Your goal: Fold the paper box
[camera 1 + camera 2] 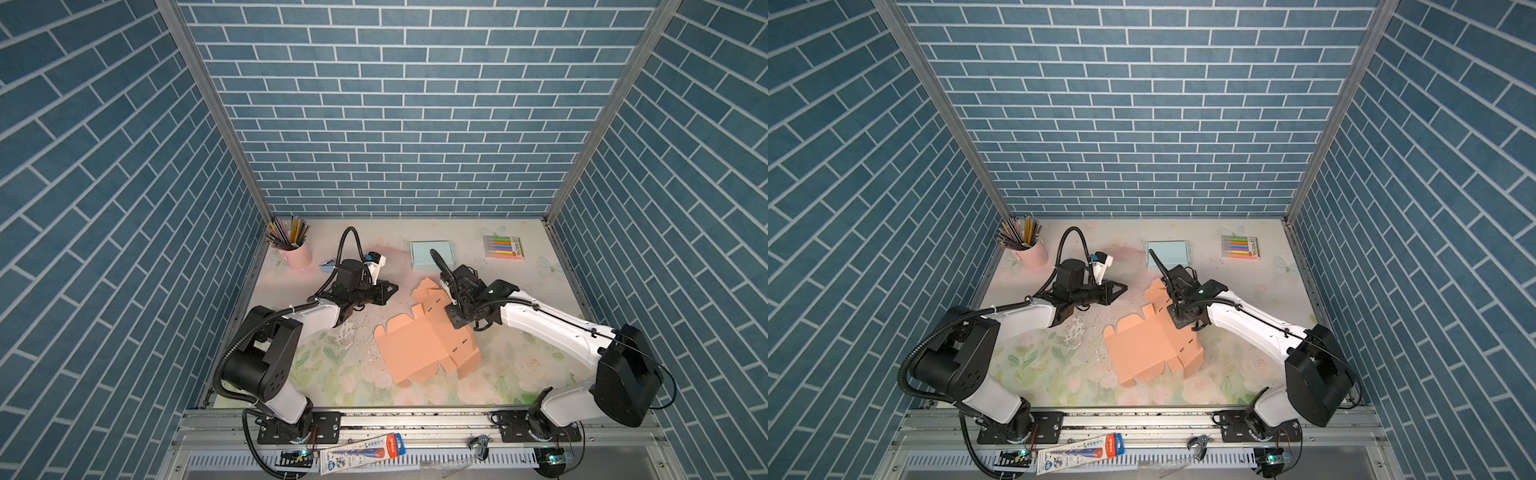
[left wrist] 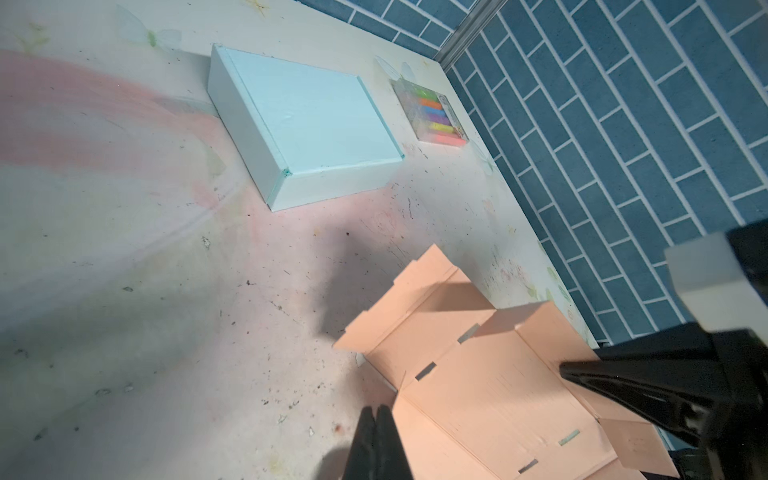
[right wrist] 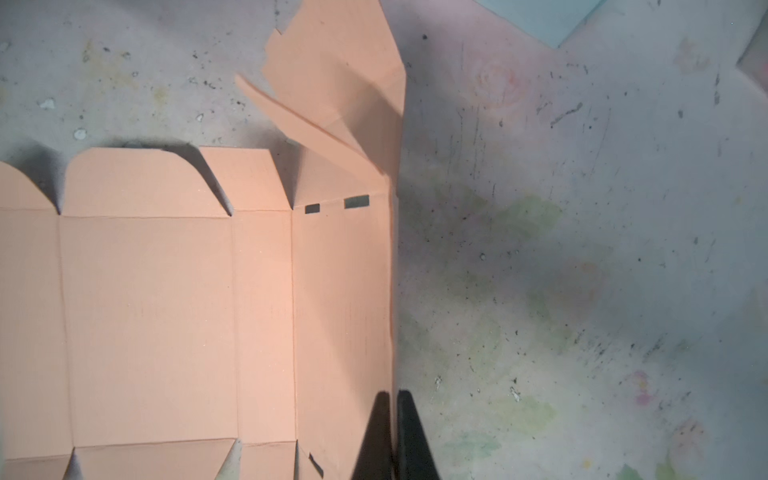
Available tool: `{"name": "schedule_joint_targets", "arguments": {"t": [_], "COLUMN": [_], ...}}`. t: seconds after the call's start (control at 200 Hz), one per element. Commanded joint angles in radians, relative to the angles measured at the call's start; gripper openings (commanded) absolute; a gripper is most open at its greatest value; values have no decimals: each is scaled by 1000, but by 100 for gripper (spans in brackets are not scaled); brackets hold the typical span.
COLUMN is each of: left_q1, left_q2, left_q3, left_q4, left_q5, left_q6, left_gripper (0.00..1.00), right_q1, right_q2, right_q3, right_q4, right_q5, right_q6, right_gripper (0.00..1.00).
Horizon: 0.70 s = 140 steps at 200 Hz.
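Both top views look down on the whole table (image 1: 519, 370); wrist views sit close above.

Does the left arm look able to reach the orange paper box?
Probably yes. The left tool hangs shut right beside the orange paper box, only bare table between them. The right tool pinches its far raised panel.

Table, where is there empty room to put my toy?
Bare mat lies between the peach box and the front rail, and between the marker pack and the right arm. The middle is crowded with the box and the left arm.
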Motion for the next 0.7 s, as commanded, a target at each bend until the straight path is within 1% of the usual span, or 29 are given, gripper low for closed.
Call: {"name": "schedule_joint_targets", "arguments": {"t": [0.0, 0.195, 0.325, 0.475, 0.57, 0.695], "left_q1": [43, 57, 68, 67, 67, 66], "left_q2": [23, 87, 159, 232, 252, 256], "left_q3": [29, 86, 124, 165, 170, 157], "left_q4": [61, 79, 110, 119, 123, 132], "left_q5": [13, 3, 24, 62, 74, 91], "left_q6": [-34, -37, -37, -31, -31, -26], "left_gripper": [0, 0, 0, 0, 0, 0], "right_q1": [42, 108, 161, 208, 228, 246], "right_q2": [21, 30, 23, 27, 45, 79], "right_q3": [36, 67, 71, 79, 82, 91], "right_q4": [-49, -31, 4, 38, 45, 46], "right_q5": [145, 237, 277, 317, 355, 364], "right_q6": [-68, -131, -201, -256, -276, -299], "right_gripper": [0, 0, 0, 0, 0, 0]}}
